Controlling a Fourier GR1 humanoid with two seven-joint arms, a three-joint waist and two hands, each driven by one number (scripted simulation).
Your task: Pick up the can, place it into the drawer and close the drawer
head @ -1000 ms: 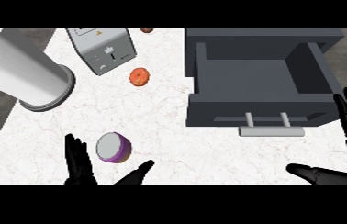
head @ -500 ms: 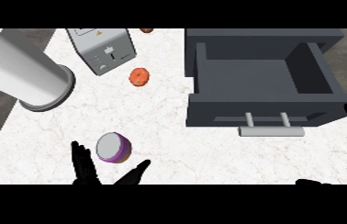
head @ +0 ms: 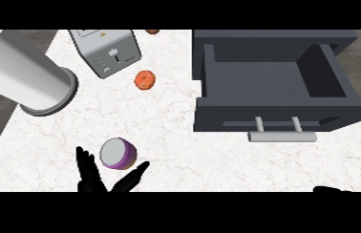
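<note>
The can (head: 118,153) stands upright between the spread, empty fingers of the left hand (head: 99,178), nearer than the barely visible right hand (head: 331,189).

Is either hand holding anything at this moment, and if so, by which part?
Nothing is held. The left hand is open around the purple can, fingers and thumb beside it but not closed. The right hand barely shows at the lower edge.

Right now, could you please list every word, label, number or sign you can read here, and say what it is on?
No text can be read.
Toaster: a small yellow sign on a pale panel at its top, too small to read; small marks on its front, unreadable.
Can, drawer: no markings show.
</note>
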